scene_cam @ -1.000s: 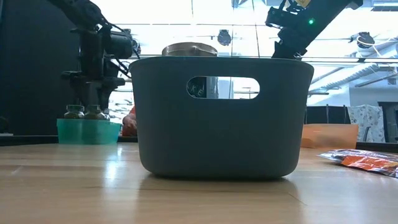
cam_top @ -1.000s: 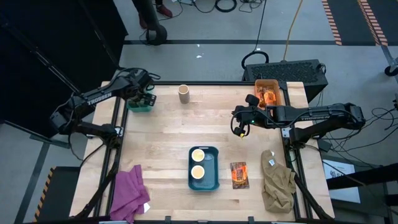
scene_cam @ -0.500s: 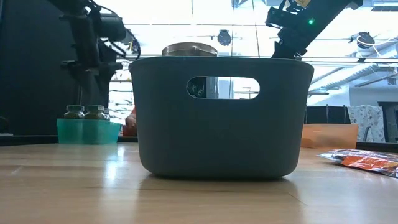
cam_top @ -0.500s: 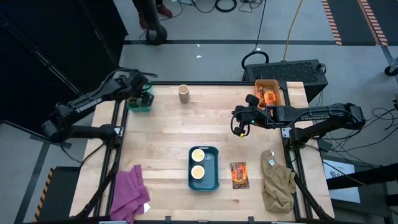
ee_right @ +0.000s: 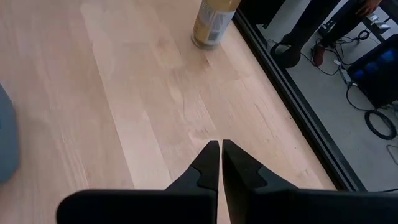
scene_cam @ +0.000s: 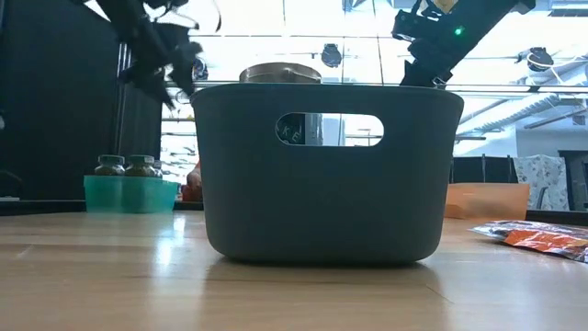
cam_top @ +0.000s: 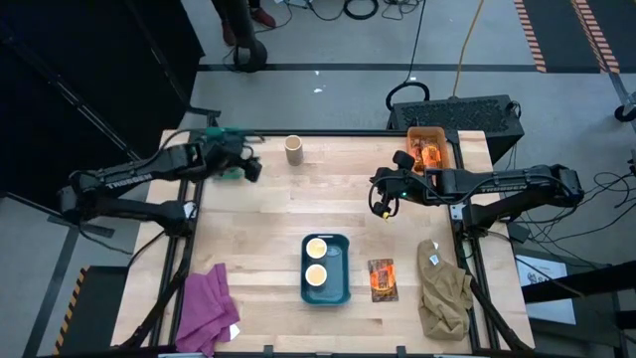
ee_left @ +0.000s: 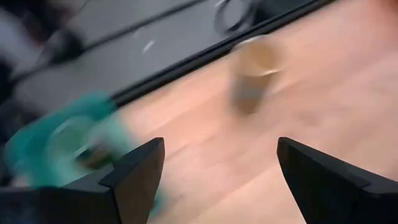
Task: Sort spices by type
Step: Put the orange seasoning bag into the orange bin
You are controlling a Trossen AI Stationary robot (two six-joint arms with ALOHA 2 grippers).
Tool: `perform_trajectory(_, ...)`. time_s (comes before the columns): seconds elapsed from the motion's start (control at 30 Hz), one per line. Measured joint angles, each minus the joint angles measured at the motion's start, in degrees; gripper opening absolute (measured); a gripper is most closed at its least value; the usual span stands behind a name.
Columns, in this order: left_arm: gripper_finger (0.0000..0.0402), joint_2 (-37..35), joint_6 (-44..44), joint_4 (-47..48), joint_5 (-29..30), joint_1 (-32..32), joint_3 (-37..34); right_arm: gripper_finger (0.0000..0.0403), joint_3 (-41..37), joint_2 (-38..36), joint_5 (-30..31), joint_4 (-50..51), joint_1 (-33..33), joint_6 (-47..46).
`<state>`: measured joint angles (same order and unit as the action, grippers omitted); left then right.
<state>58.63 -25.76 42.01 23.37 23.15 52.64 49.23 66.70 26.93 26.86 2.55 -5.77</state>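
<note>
Centrally, the blue bin (cam_top: 325, 269) holds two cream-topped jars (cam_top: 316, 262); left jaws spread, right jaws pressed together.

left wrist view: teal bin (ee_left: 56, 146) blurred | cream-topped jar (ee_left: 254, 71) blurred

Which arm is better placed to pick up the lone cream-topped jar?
Probably left: the left gripper is open and close beside the jar; the right gripper is shut and farther away.
</note>
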Motion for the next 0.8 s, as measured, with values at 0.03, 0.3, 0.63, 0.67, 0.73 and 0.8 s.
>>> perform_trajectory(0.03,0.0317,0.10,1.19,-2.28,0.57,-2.34,0.00,0.0000,0.00,0.00,-0.01,-0.45,0.00,-0.42)
perform_trajectory(0.3,0.0317,0.51,11.46,-20.53,11.50,-20.94,-3.47,0.0000,0.02,0.02,-0.24,-3.56,-0.02,-1.06)
perform_trajectory(0.63,0.0317,0.52,30.88,-24.08,6.74,-30.88,-3.54,0.0000,0.02,0.02,-4.38,-12.32,-0.50,-5.55)
perform_trajectory(0.67,0.0317,0.52,32.54,-24.48,5.22,-31.26,-3.54,0.0000,0.02,0.02,-7.25,-13.48,-0.88,-5.86)
perform_trajectory(0.73,0.0317,0.53,35.43,-25.75,2.56,-31.74,-3.54,0.0000,0.02,0.02,-12.70,-15.67,-2.08,-6.78)
perform_trajectory(0.8,0.0317,0.52,38.03,-27.28,0.66,-31.94,-3.54,0.0000,0.02,0.03,-15.94,-17.07,-3.52,-10.86)
